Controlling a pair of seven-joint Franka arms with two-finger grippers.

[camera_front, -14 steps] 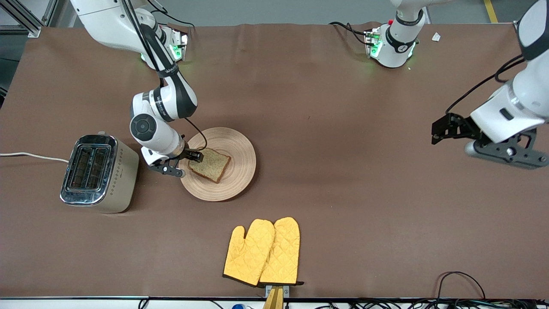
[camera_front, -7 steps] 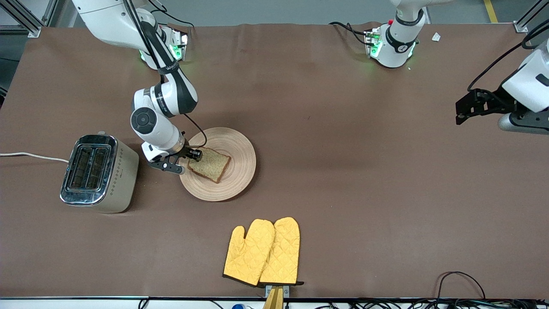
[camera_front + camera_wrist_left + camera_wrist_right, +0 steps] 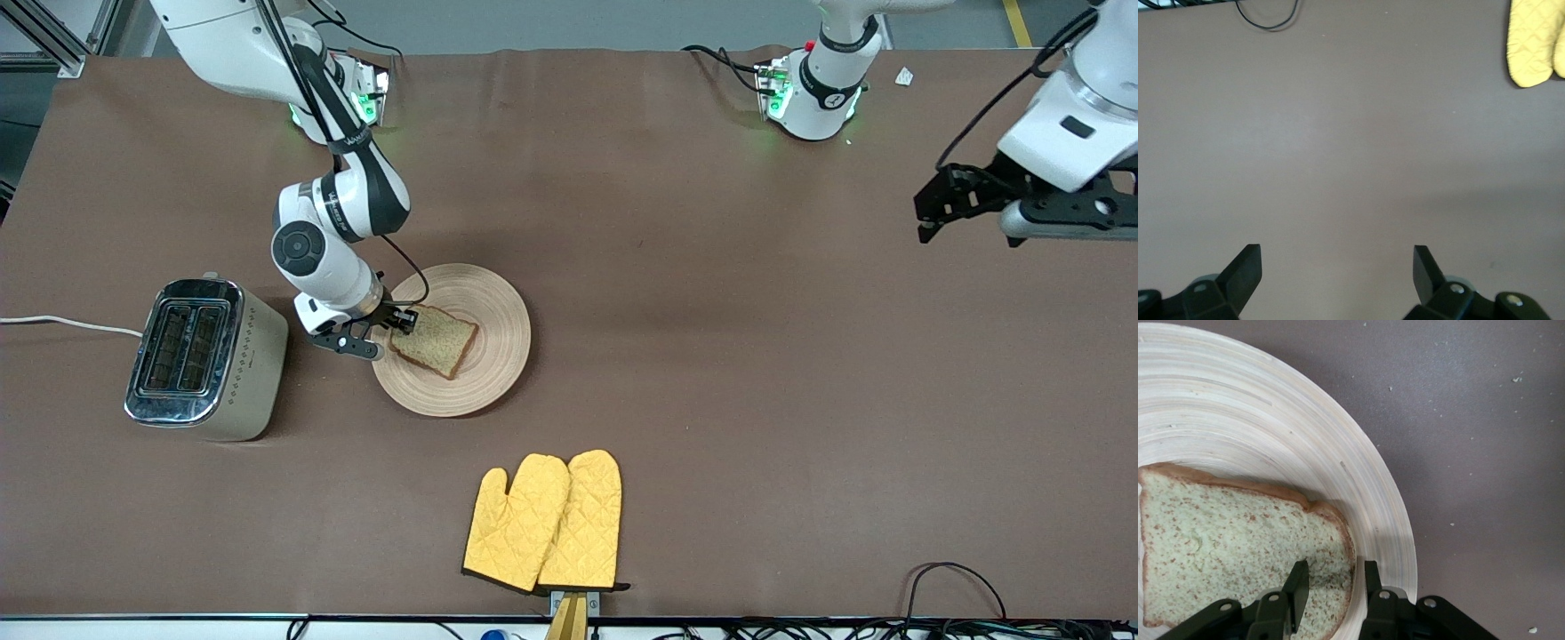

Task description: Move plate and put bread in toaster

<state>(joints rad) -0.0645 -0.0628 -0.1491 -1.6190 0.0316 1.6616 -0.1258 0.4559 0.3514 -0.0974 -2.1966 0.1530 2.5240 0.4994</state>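
The bread (image 3: 436, 340) lies flat on the wooden plate (image 3: 493, 307), which sits beside the toaster (image 3: 204, 359) at the right arm's end of the table. My right gripper (image 3: 402, 324) is low over the plate's toaster-side part. It is part open over the bread's crust edge (image 3: 1338, 540), with one finger (image 3: 1297, 587) on the slice and the other (image 3: 1373, 583) just outside the crust over the plate (image 3: 1271, 407). My left gripper (image 3: 926, 213) is open and empty, up over bare table at the left arm's end, and it shows in its own wrist view (image 3: 1337, 267) too.
A pair of yellow oven mitts (image 3: 544, 523) lies near the table's front edge; the left wrist view (image 3: 1535, 43) shows them too. The toaster's white cord (image 3: 62, 322) runs off the table's end. Black cables (image 3: 956, 587) hang along the front edge.
My left arm has swung away from the front camera, then back toward the middle a little. My right wrist has shifted slightly over the plate's edge; the bread has not moved.
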